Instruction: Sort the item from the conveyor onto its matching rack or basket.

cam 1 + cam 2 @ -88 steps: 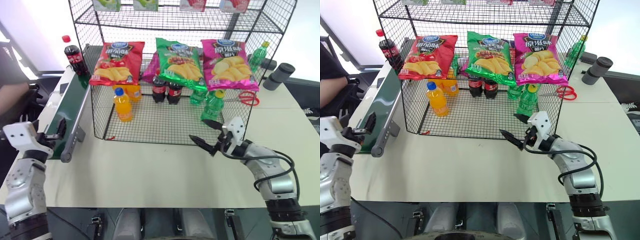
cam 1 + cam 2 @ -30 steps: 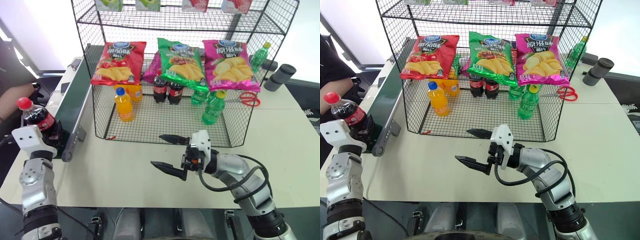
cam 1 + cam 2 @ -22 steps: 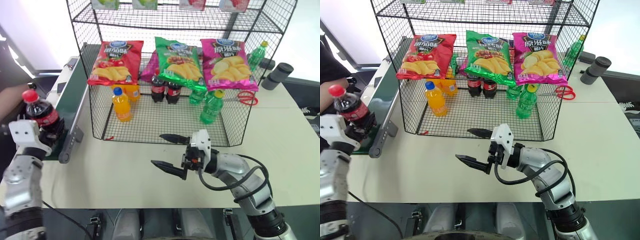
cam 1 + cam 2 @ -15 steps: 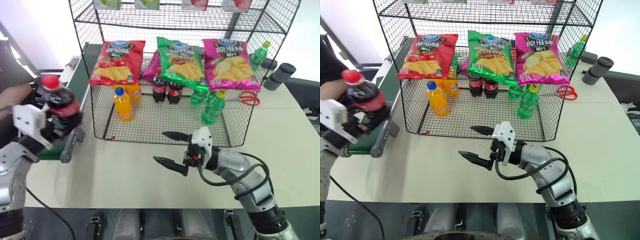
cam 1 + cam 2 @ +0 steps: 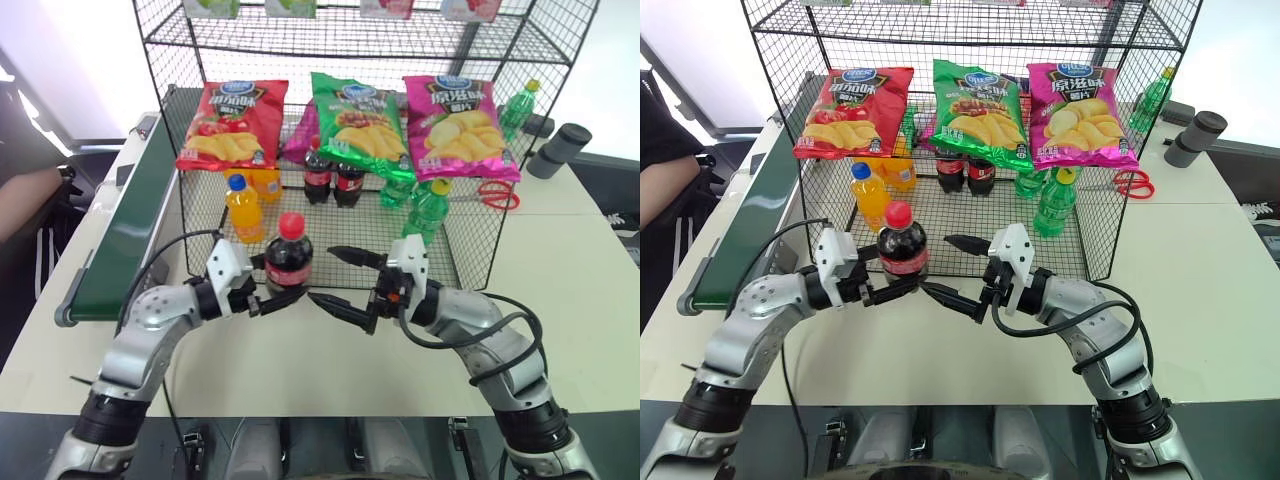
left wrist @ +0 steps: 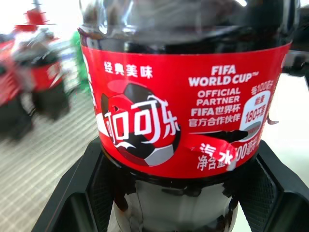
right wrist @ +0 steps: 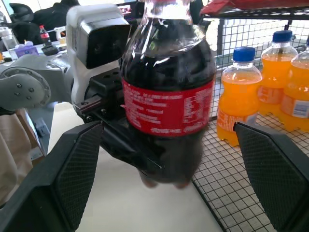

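1. Left gripper (image 5: 272,297) is pinching the cola bottle (image 5: 289,262) low on its body, holding it upright above the table (image 5: 300,350), just near of the rack's front edge.
2. Right gripper (image 5: 332,280) is facing the bottle from the right with its two black fingers spread wide, one fingertip (image 5: 318,299) lying just beside the bottle's base; I cannot tell whether it is touching.
3. Behind the bottle, the black wire rack (image 5: 460,250) is holding an orange-drink bottle (image 5: 243,210), two cola bottles (image 5: 332,178) and green bottles (image 5: 428,208), with crisp bags (image 5: 232,125) hanging above.
4. At the far left, the conveyor (image 5: 125,245) is running along the table's edge, well apart from the bottle.
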Action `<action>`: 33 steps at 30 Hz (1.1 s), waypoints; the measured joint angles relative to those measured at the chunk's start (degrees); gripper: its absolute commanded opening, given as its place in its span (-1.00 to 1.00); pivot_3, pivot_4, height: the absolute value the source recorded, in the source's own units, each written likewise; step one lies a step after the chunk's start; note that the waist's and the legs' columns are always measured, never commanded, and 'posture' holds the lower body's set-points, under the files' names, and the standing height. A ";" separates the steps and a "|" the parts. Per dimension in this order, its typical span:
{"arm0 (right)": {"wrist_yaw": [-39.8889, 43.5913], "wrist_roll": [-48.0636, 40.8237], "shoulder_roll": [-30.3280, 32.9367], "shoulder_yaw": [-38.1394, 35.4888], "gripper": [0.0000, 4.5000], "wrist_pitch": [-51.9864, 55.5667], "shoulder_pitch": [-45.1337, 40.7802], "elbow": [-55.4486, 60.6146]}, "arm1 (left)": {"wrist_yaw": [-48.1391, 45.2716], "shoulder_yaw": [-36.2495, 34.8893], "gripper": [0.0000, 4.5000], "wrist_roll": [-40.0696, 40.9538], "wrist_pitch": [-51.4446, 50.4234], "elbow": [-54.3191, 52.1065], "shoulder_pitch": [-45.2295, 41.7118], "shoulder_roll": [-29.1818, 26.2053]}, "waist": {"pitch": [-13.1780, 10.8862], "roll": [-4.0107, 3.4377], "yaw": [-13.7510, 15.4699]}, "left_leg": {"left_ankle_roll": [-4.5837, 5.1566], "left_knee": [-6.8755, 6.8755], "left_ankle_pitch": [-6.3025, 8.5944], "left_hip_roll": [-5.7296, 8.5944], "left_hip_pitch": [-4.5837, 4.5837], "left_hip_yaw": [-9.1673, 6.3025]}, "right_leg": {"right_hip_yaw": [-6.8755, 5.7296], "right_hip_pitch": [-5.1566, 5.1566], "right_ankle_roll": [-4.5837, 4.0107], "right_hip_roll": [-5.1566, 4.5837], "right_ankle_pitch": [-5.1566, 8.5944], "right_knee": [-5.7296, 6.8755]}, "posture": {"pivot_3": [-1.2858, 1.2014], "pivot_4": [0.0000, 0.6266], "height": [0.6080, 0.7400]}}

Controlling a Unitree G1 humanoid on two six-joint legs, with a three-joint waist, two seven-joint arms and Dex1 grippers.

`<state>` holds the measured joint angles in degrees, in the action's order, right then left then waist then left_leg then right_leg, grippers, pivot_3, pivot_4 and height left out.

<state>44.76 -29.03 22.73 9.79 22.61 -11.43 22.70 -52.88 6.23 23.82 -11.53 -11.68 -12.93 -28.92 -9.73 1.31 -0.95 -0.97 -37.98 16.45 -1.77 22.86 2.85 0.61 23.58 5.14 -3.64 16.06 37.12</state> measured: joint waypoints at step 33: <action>-9.15 6.49 -5.05 -2.49 0.29 -6.05 -0.77 -9.19 | 4.62 -5.13 0.98 -4.62 2.11 6.69 5.18 2.96 | 0.00 0.00 0.18 | 0.02 -0.16 -0.01 -0.07 -0.14 -0.02 | 0.00 -0.11 0.05 0.40 0.00 0.14 | 0.03 -0.52 1.00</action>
<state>35.61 -22.55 17.68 7.30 16.55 -12.19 13.51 -48.26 1.09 19.20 -9.43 -5.00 -7.75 -25.96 -9.73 1.31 -0.77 -0.95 -38.13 16.45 -1.84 22.73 2.83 0.61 23.47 5.19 -3.24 16.06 37.25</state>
